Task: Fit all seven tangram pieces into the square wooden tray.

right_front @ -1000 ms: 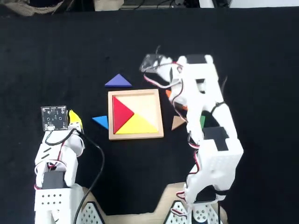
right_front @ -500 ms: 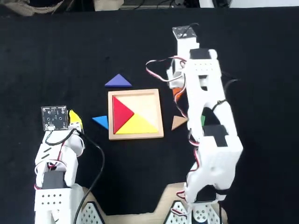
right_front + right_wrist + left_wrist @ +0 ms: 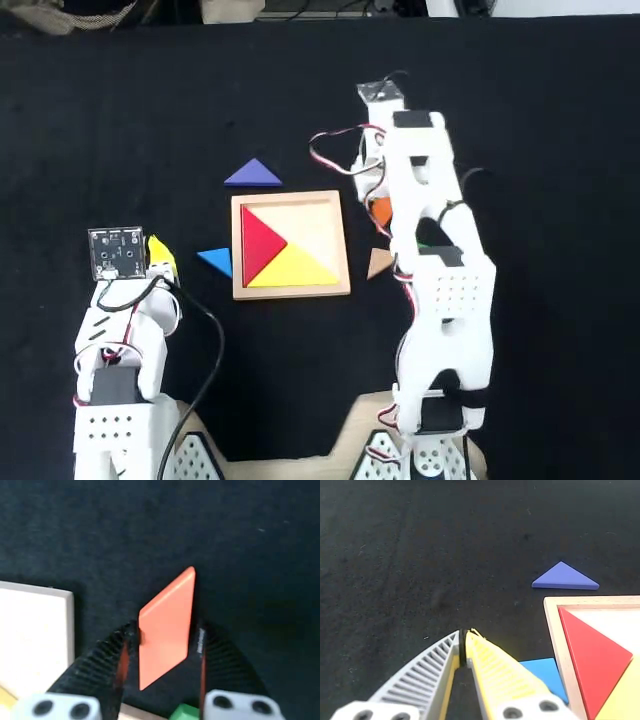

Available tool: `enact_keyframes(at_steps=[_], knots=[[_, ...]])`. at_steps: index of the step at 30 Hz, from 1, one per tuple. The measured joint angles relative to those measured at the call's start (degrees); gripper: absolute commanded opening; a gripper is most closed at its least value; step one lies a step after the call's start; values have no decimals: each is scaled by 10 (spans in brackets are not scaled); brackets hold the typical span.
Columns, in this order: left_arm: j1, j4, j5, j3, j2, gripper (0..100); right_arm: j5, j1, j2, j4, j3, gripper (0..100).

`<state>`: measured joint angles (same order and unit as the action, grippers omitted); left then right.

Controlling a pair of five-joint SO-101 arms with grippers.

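The square wooden tray (image 3: 290,292) lies mid-table and holds a red triangle (image 3: 260,243) and a yellow triangle (image 3: 296,268). A purple triangle (image 3: 253,174) lies beyond it, a blue triangle (image 3: 215,260) by its left side, a tan triangle (image 3: 380,262) by its right. My right gripper (image 3: 164,630) is open low over the cloth, one finger on each side of the flat orange parallelogram (image 3: 170,610), which peeks out under the right arm (image 3: 380,212). A green piece (image 3: 184,712) lies just in front of it. My left gripper (image 3: 465,632) is shut on nothing, left of the blue triangle (image 3: 545,672).
Black cloth covers the table. The right arm (image 3: 420,170) stretches along the tray's right side and hides part of the green piece. The tray's corner (image 3: 35,592) is close beside the right gripper. Open cloth spreads across the far and left areas.
The right arm swung from above the tray's far right corner outward to the right, then drew back and settled with its gripper over the orange parallelogram. The left arm stayed still.
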<state>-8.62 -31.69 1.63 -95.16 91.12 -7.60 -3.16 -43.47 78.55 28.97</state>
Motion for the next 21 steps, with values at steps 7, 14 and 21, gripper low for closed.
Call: enact_keyframes(at_steps=[7,14,21], knots=[[0,0,0,0,0,30,-18,0,-4,63,84,194],[0,0,0,0,0,30,-55,0,-5,69,87,191],[0,0,0,0,0,30,-75,-7,-11,69,70,191]])
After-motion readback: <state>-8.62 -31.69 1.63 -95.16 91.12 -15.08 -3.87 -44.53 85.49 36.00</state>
